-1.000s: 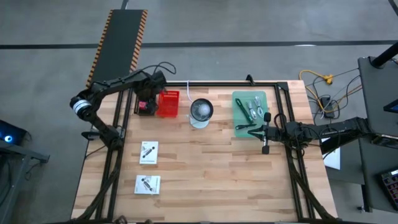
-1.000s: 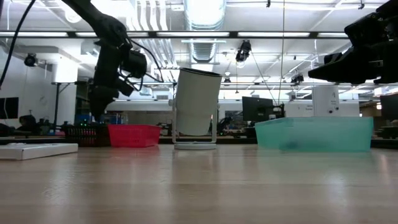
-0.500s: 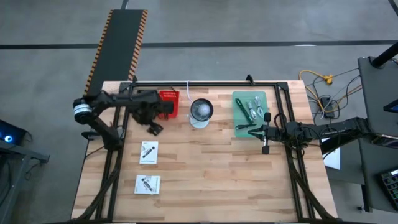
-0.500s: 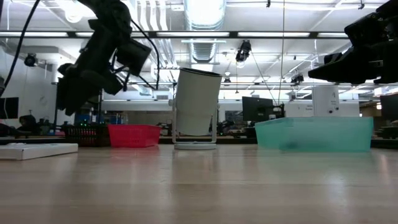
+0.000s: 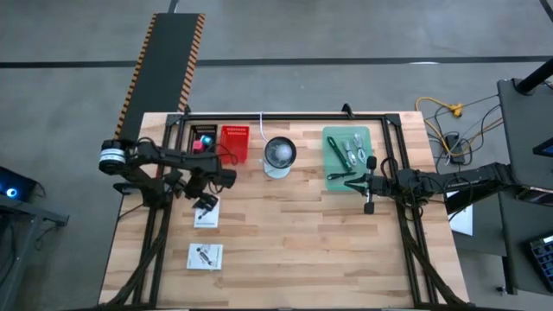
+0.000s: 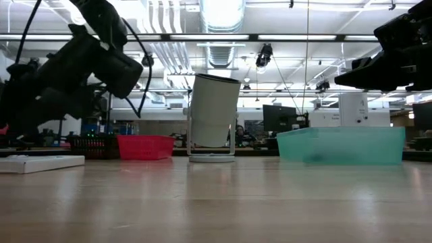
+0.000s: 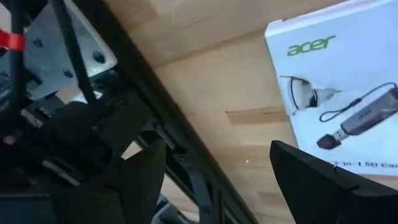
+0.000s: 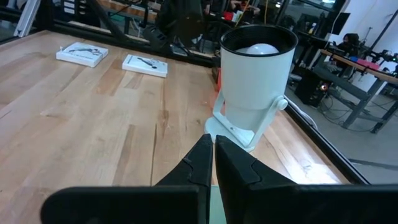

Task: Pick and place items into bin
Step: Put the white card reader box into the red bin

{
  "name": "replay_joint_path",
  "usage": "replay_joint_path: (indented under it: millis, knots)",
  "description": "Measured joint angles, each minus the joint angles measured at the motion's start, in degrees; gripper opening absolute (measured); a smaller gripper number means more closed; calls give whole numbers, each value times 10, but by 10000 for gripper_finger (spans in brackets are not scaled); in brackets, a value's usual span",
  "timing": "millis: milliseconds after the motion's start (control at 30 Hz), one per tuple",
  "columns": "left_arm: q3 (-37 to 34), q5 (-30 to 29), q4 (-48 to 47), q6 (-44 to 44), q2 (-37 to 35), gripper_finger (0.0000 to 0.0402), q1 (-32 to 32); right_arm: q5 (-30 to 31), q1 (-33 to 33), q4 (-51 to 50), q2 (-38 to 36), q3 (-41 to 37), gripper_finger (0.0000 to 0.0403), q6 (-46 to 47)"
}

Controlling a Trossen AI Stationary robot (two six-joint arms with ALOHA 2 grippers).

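Observation:
Two white cards bearing dark parts lie flat on the left half of the table, the farther card (image 5: 207, 214) and the nearer card (image 5: 206, 256). My left gripper (image 5: 205, 206) hangs open over the farther card's far edge; in its wrist view the gripper (image 7: 217, 148) has that card (image 7: 348, 87) just beyond its fingers. My right gripper (image 5: 369, 192) is shut and empty, at the near right corner of the green bin (image 5: 332, 142), which holds silvery metal pieces (image 5: 352, 149) and a green strip (image 5: 335, 155). A tiny red cube (image 5: 205, 138) sits in a black tray.
A red basket (image 5: 234, 143) and the black tray (image 5: 193, 136) stand at the far left. A white cylinder on a stand (image 5: 279, 157) is between them and the green bin. A black frame rail (image 5: 164, 216) runs along the table's left side, close to my left gripper.
My left gripper has swung away from the black tray and red basket toward the table's near edge, lowering and tipping as it went, and now hangs over the farther white card. The right arm has kept still.

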Motion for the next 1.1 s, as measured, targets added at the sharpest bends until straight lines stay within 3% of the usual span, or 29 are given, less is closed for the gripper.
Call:
replay_joint_path:
  millis: [333, 1100]
  knots:
    - [-24, -3, 151, -1, -26, 270, -17, 0, 0, 0, 0, 0, 8, 0]
    - [-65, -13, 133, 8, -27, 270, -38, 0, 0, 0, 4, 0, 8, 4]
